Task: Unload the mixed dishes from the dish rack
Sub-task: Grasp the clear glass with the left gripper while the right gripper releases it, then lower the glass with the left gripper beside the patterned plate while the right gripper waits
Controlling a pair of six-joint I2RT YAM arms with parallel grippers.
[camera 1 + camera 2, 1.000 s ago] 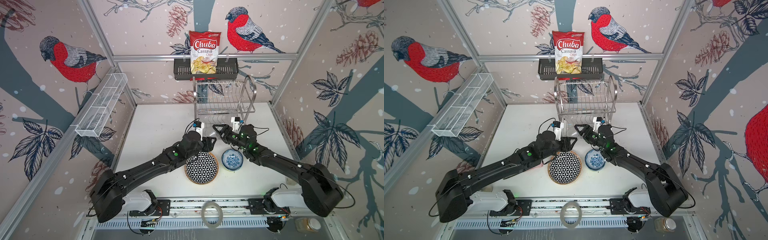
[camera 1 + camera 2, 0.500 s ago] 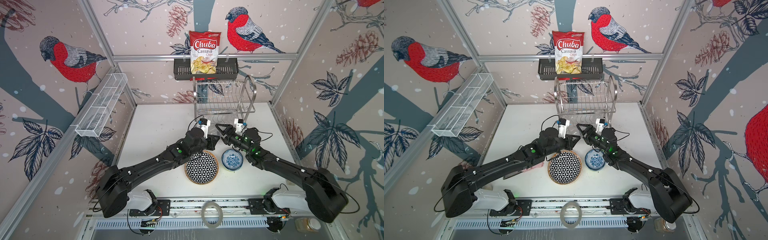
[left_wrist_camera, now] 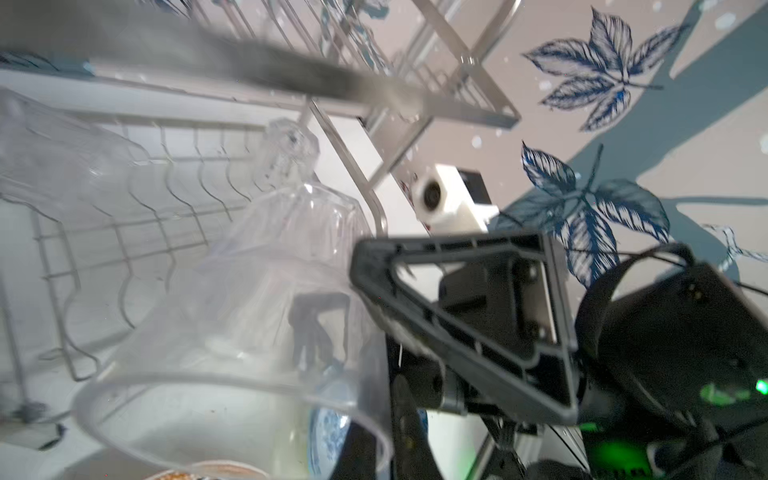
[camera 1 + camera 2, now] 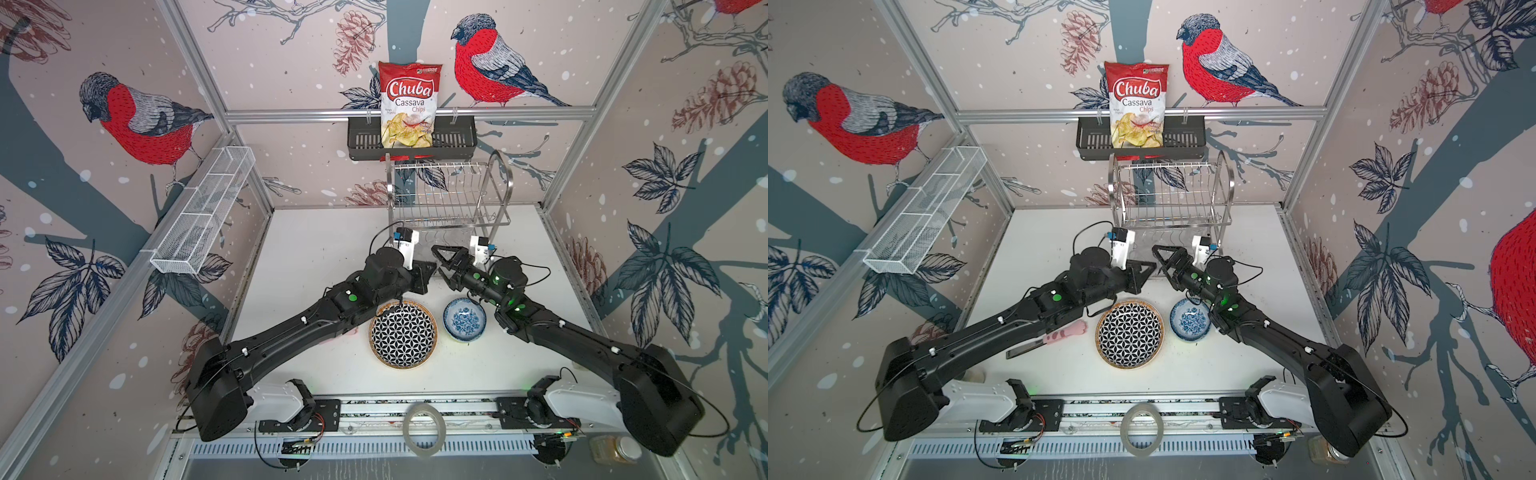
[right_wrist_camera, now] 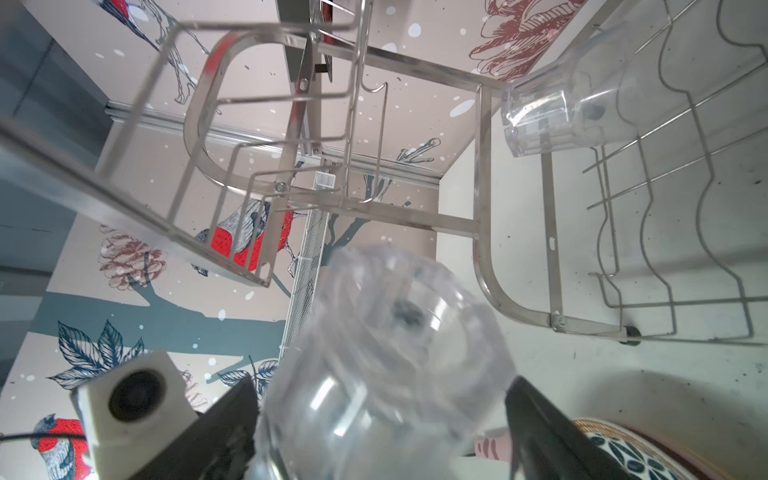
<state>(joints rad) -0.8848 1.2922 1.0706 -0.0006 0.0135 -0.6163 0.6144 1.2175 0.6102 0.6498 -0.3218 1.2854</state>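
the rack [image 4: 448, 195] stands at the back of the table [image 4: 324, 249], below the black basket [image 4: 457, 139] with the chips bag [image 4: 409, 104]. both grippers meet just in front of its lower tier, almost tip to tip.

the left gripper [image 4: 1148, 268] is fully closed. in the left wrist view its tip is at the rim of a clear glass [image 3: 249, 311] and it seems to pinch the thin wall there, though this part is blurred. the glass is out of the rack, in the air just in front of the lower tier. it is tilted, with its mouth toward the left wrist camera.

the right gripper [image 4: 437, 262] has its jaws spread wide. in the right wrist view the glass sits between its fingers [image 5: 540, 436], very near to both. i cannot tell if they touch the wall, because the glass is blurred there.

a second glass [image 5: 552, 112] lies on its side on the wavy wires of the lower tier.

on the table, nearer to the arm bases than the grippers, the plate [image 4: 402, 334] lies with its black and white pattern up. the bowl [image 4: 464, 320], blue flowers inside, stands just beside it on the right, partly under the right arm. a pink utensil [image 4: 1065, 332] lies left of the plate, partly under the left arm.
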